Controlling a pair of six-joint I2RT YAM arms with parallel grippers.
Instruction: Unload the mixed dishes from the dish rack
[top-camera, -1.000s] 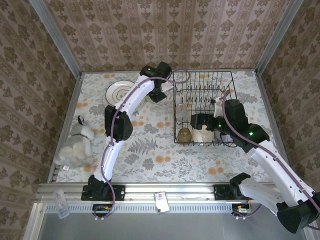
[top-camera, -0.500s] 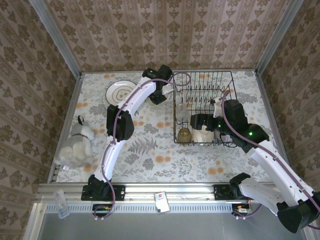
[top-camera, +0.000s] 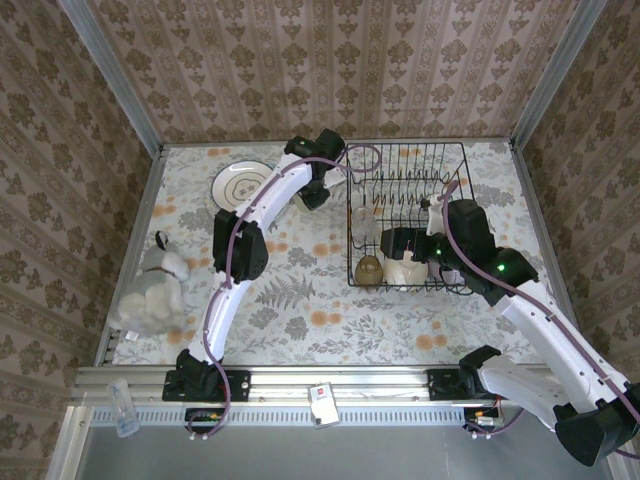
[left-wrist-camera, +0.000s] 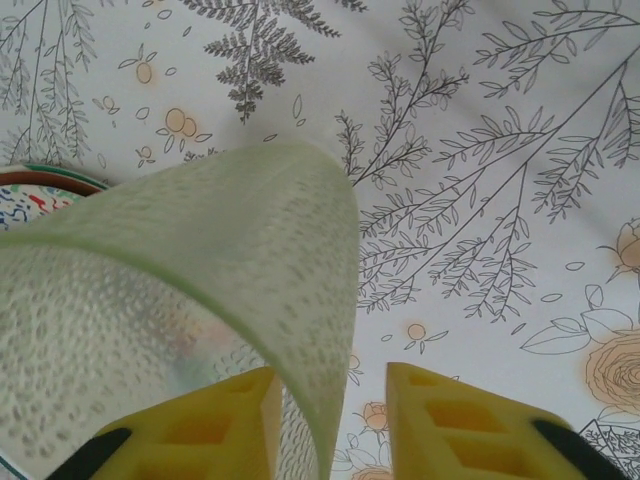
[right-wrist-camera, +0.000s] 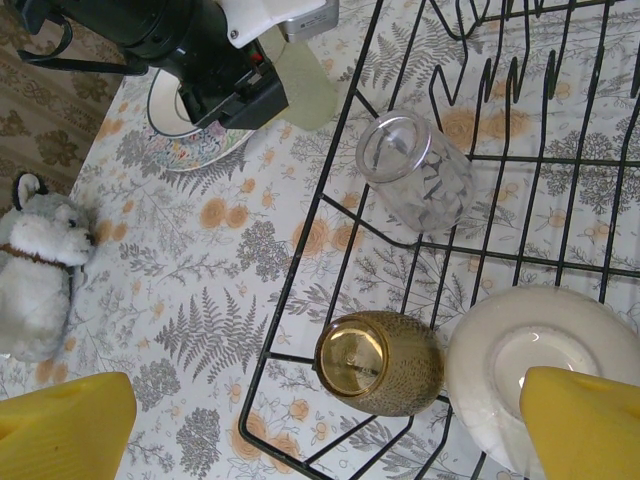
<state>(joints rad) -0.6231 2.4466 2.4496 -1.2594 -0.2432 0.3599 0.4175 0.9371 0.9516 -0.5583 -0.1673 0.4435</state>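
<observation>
The left claw (left-wrist-camera: 330, 395), clamped a moment ago, now parts around the pale green glass (left-wrist-camera: 180, 290) beside the floral plate (left-wrist-camera: 40, 185), so that dish is likely unloaded; the right claw (right-wrist-camera: 325, 415) gapes wide.

The table (top-camera: 330, 325), covered in a floral-print cloth, carries the black wire dish rack (top-camera: 420, 180) at the right, a white plate (top-camera: 240, 184) at the far left, and a grey plush toy (top-camera: 150, 290) by its left edge.

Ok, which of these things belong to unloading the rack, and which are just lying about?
Job: black wire dish rack; pale green textured glass; floral round plate; small brown cup; cream bowl; clear glass tumbler.
Lying about: grey-white plush toy; small clear bottle on the front rail.
</observation>
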